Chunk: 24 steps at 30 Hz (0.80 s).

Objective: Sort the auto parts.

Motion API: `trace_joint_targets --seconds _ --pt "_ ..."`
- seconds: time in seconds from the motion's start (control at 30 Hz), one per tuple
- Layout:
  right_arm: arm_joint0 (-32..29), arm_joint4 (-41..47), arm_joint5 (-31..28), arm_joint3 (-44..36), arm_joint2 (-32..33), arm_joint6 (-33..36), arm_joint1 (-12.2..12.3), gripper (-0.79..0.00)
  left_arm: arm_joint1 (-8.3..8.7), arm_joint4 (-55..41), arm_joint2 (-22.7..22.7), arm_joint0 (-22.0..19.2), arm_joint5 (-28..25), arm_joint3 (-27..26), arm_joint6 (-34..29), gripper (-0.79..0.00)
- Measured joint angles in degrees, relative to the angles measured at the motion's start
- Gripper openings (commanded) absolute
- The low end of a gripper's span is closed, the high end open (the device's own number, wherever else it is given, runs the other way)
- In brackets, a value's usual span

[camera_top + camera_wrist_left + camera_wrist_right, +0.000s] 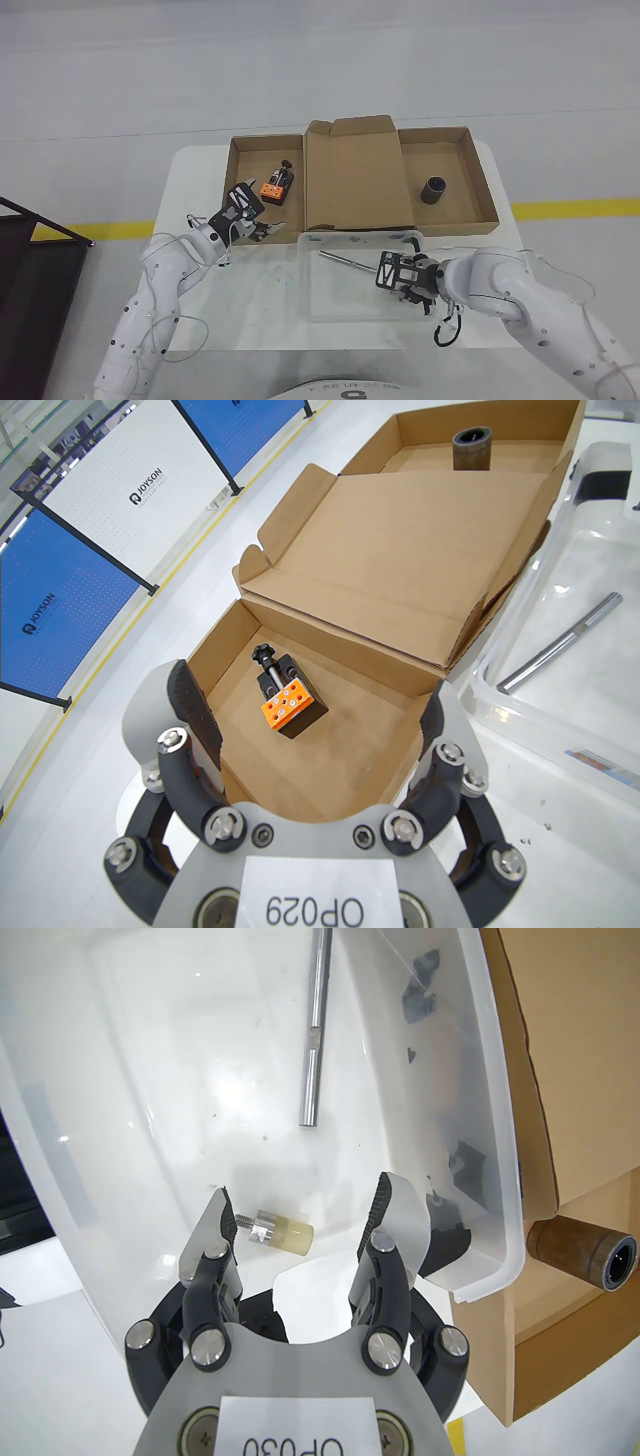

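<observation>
A cardboard box (355, 180) lies open at the table's far edge, with a clear bin (330, 300) near the front edge. The left pincer (308, 682) hangs open and empty over the box's left compartment. There an orange-faced clamp (287, 700) points its knobbed screw toward the far edge. A dark cylinder (433, 189) sits in the right compartment. The right pincer (303, 1185), open, is inside the bin. Its wrist view shows a small cream-capped stud (280, 1231) lying across the gap, threaded end beside one finger (226, 1215). A steel rod (350, 261) runs roughly parallel to the front edge.
</observation>
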Motion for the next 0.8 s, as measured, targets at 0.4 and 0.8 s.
trace_joint_targets --seconds 0.4,0.8 --pt "5.0 -4.9 3.3 -0.2 -6.7 12.1 -1.7 -0.222 0.0 0.0 0.0 0.0 0.0 0.0 0.0 0.0" --pt "10.1 -6.0 4.3 2.0 -13.7 17.7 -4.2 -0.219 0.0 0.0 0.0 0.0 0.0 0.0 0.0 0.0"
